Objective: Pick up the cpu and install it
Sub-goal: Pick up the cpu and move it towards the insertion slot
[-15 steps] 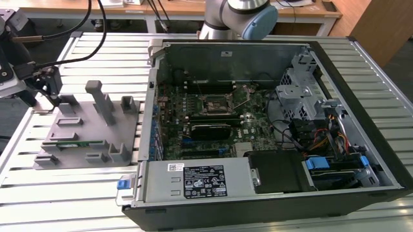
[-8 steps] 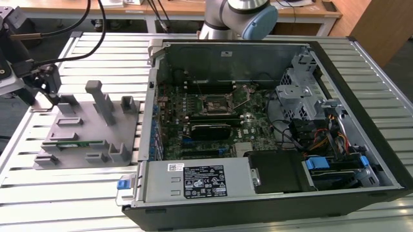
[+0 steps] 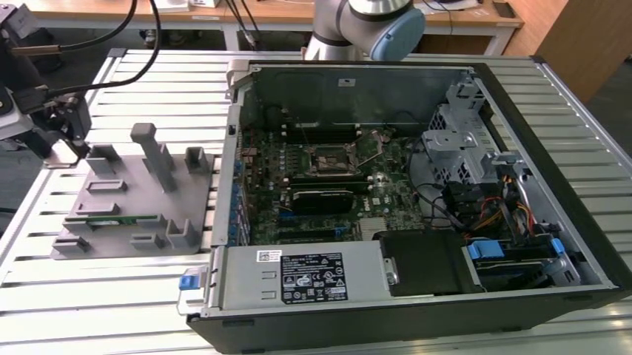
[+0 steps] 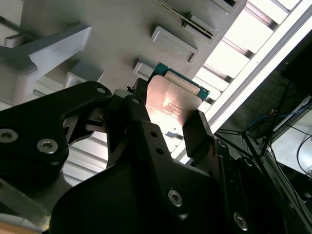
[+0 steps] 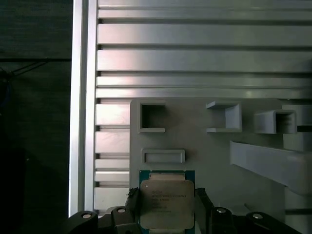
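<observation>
the fingers (image 5: pixel 202 207) are clamped on the cpu (image 5: pixel 165 202), which lies flat between them with its silvery lid up. they pinch it by two opposite edges, likely so nothing presses on the contact side. just beneath the fingers is the grey holder tray (image 5: pixel 219 151) on the slatted counter (image 5: pixel 195 58); i cannot tell whether the chip has cleared it. the open computer case (image 3: pixel 395 96), with its socket (image 3: pixel 324 159), stands well apart from the fingers.
</observation>
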`<state>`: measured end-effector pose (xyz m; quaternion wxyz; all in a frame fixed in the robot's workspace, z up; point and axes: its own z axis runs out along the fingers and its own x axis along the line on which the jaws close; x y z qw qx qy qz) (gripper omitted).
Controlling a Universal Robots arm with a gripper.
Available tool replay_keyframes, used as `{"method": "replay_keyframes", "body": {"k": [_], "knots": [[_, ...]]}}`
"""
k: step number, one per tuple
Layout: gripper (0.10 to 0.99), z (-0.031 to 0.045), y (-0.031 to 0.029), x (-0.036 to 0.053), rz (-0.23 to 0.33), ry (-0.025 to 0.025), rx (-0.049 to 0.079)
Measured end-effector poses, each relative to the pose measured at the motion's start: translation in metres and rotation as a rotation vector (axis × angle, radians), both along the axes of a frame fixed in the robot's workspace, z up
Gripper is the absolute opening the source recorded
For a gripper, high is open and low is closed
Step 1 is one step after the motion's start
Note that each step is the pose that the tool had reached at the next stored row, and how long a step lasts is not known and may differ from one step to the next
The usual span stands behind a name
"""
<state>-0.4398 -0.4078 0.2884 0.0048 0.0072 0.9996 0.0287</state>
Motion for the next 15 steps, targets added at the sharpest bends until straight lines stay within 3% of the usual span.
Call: {"method": "replay_keyframes", "body": {"k": [15], "knots": [[0.537, 0.015, 0.0, 0.0, 0.0, 0.0, 0.0]]}}
